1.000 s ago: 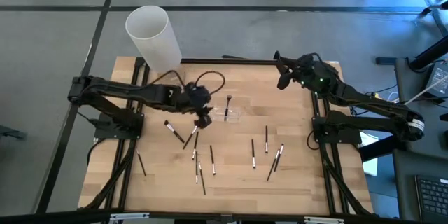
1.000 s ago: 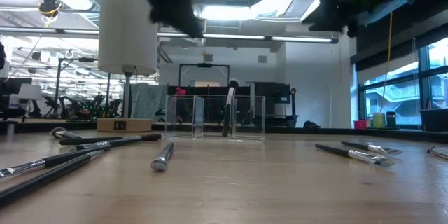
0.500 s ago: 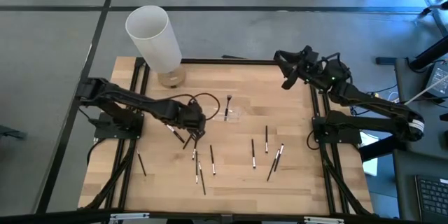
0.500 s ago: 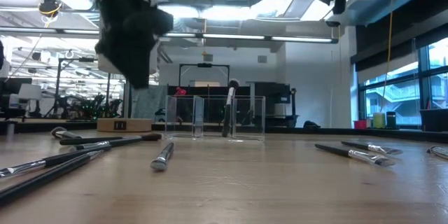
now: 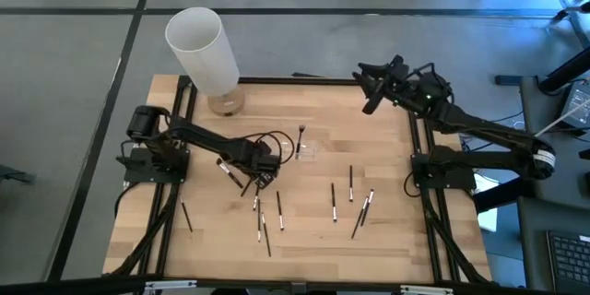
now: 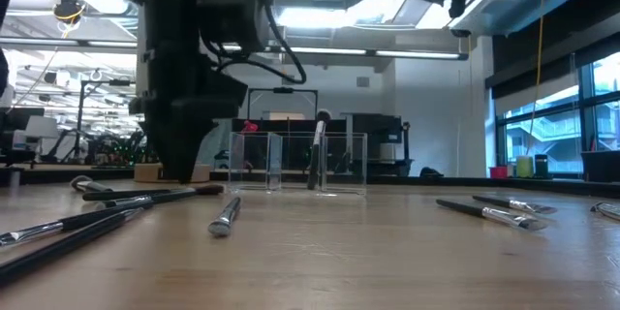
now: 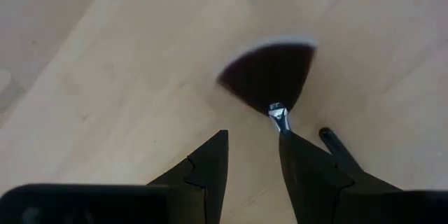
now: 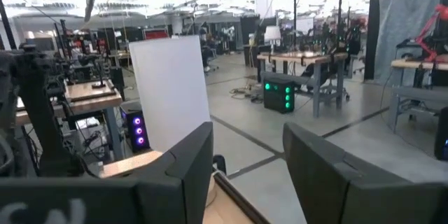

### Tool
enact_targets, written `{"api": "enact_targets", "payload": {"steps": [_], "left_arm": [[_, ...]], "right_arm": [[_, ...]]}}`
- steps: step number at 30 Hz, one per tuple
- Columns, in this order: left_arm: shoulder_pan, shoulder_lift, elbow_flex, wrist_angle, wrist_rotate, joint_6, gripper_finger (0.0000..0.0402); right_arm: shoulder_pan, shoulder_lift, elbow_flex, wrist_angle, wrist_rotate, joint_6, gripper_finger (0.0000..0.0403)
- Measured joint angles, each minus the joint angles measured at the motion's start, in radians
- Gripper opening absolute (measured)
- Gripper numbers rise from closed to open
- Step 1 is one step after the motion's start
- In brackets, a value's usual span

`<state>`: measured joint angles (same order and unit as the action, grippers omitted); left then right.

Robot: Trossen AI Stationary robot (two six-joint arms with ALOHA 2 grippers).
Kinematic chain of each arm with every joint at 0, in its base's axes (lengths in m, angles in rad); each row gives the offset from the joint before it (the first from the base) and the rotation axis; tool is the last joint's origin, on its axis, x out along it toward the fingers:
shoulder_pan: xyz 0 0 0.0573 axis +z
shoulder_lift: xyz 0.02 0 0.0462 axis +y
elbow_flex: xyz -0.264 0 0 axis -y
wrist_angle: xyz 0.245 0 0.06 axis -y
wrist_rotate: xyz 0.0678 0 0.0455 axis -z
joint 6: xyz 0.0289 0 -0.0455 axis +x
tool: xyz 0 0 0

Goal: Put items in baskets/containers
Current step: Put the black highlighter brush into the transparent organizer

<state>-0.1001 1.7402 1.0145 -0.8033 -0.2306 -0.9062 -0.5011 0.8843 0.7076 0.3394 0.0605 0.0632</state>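
Several thin dark brushes and sticks lie flat on the wooden table (image 5: 387, 249), among them one brush (image 5: 334, 201) and another (image 6: 225, 216). A further brush (image 6: 318, 150) stands inside the clear organizer (image 5: 305, 148), which is also seen in the low view (image 6: 295, 163). My left gripper (image 5: 262, 177) is open and low over the table, near-left of the organizer. In its wrist view (image 7: 253, 135) a fan brush (image 7: 269, 77) lies just ahead, its silver ferrule (image 7: 278, 111) beside one finger (image 7: 308, 168). My right gripper (image 5: 371, 92) waits open, high over the far right corner. My left gripper points down at the table with the fan brush's ferrule (image 7: 279, 116) running in under one fingertip (image 7: 288, 143). I cannot tell whether the finger touches it. The brush lies flat on the wood.
A tall white cylinder (image 5: 198, 51) stands at the far left edge of the table, also seen past the right gripper (image 8: 171, 91). A second dark stick end (image 7: 329, 140) lies by the same finger. Bare wood spreads between the organizer and the brushes on the right.
My left gripper has left the organizer, moving toward the table's near-left and down, from high above to just over the brushes on the wood. The right arm has swung slightly at the far right corner. No brush has moved.
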Motion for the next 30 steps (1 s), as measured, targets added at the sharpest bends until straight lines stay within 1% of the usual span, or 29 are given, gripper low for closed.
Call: {"api": "enact_targets", "payload": {"steps": [10,15,21,30], "left_arm": [[-0.005,0.006,0.000,0.000,0.005,0.008,0.0123],[-0.002,0.004,0.000,0.005,0.006,0.013,0.0125],[0.010,0.003,0.000,0.050,0.019,0.034,0.0125],[0.011,0.003,0.000,0.052,0.028,0.056,0.0123]], "right_arm": [[0.000,0.064,0.027,-0.018,0.000,0.007,0.0171],[0.000,0.064,0.028,-0.030,0.000,0.020,0.0171],[0.000,0.064,0.028,-0.034,-0.001,0.034,0.0171],[0.000,0.063,0.028,-0.035,-0.002,0.034,0.0171]]}}
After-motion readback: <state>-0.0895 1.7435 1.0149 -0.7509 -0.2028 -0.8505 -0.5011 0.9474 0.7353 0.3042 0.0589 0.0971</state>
